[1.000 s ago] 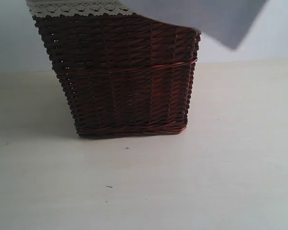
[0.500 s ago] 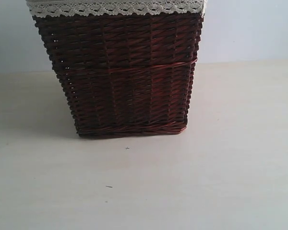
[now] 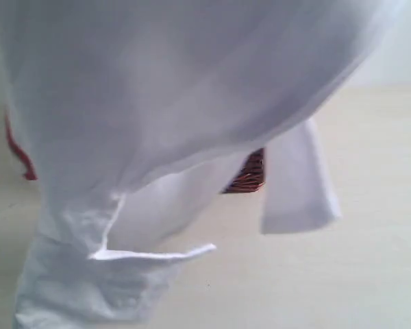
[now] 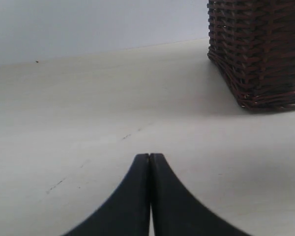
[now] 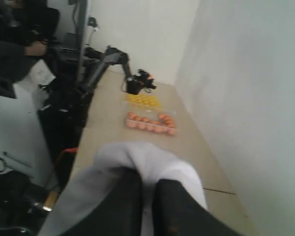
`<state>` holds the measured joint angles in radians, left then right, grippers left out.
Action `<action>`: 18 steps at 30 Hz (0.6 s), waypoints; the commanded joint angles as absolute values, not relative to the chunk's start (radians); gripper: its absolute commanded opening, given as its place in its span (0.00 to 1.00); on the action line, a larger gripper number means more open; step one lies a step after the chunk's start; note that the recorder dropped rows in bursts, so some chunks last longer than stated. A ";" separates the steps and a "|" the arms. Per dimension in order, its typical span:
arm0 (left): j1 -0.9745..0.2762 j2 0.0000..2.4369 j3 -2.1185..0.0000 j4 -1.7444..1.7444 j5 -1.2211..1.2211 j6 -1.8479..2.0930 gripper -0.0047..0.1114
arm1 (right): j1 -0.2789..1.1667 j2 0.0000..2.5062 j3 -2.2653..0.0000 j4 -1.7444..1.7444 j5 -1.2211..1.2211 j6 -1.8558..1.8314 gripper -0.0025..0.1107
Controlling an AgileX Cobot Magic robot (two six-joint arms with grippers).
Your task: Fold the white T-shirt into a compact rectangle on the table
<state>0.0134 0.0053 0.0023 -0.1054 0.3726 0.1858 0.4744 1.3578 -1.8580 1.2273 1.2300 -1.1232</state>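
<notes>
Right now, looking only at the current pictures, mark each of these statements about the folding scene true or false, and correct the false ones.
1. In the exterior view the white T-shirt hangs in front of the wicker basket and hides most of it. True.
2. The left gripper holds a sleeve. False: it is shut on nothing, over the bare table.
3. The right gripper is shut on white fabric of the shirt. True.
4. The shirt lies on the table as a compact rectangle. False: it hangs loose and unfolded.
5. The basket is pale straw yellow. False: it is dark reddish brown.
</notes>
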 commanded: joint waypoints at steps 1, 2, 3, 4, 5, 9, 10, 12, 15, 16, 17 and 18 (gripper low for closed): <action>0.010 0.000 0.000 -0.112 0.362 0.187 0.04 | 0.585 1.391 -1.720 1.314 1.203 -1.326 0.02; 0.010 0.000 0.000 -0.112 0.362 0.187 0.04 | 0.606 1.405 -1.708 1.326 1.189 -1.369 0.02; 0.010 0.000 0.000 -0.112 0.362 0.187 0.04 | 0.621 1.420 -1.703 1.348 1.168 -1.418 0.02; 0.010 0.000 0.000 -0.112 0.362 0.187 0.04 | 0.632 1.433 -1.703 1.386 1.152 -1.446 0.02; 0.010 0.000 0.000 -0.112 0.362 0.187 0.04 | 0.634 1.443 -1.703 1.444 1.137 -1.480 0.02; 0.010 0.000 0.000 -0.112 0.362 0.187 0.04 | 0.634 1.452 -1.703 1.542 1.136 -1.489 0.02; 0.010 0.000 0.000 -0.112 0.362 0.187 0.04 | 0.634 1.452 -1.703 1.484 1.142 -1.457 0.02; 0.010 0.000 0.000 -0.112 0.362 0.187 0.04 | 0.634 1.452 -1.703 1.243 1.184 -1.370 0.02; 0.010 0.000 0.000 -0.112 0.362 0.187 0.04 | 0.634 1.460 -1.698 0.857 1.221 -1.286 0.02; 0.010 0.000 0.000 -0.112 0.362 0.187 0.04 | 0.634 1.462 -1.688 0.771 1.221 -1.273 0.02; 0.010 0.000 0.000 -0.112 0.362 0.187 0.04 | 0.632 1.467 -1.671 0.698 1.221 -1.256 0.02; 0.010 0.000 0.000 -0.112 0.362 0.187 0.04 | 0.625 1.466 -1.653 0.643 1.221 -1.246 0.02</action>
<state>0.0134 0.0053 0.0023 -0.1054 0.3726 0.1858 0.6355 1.4612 -1.6841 0.8540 1.2300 -1.2932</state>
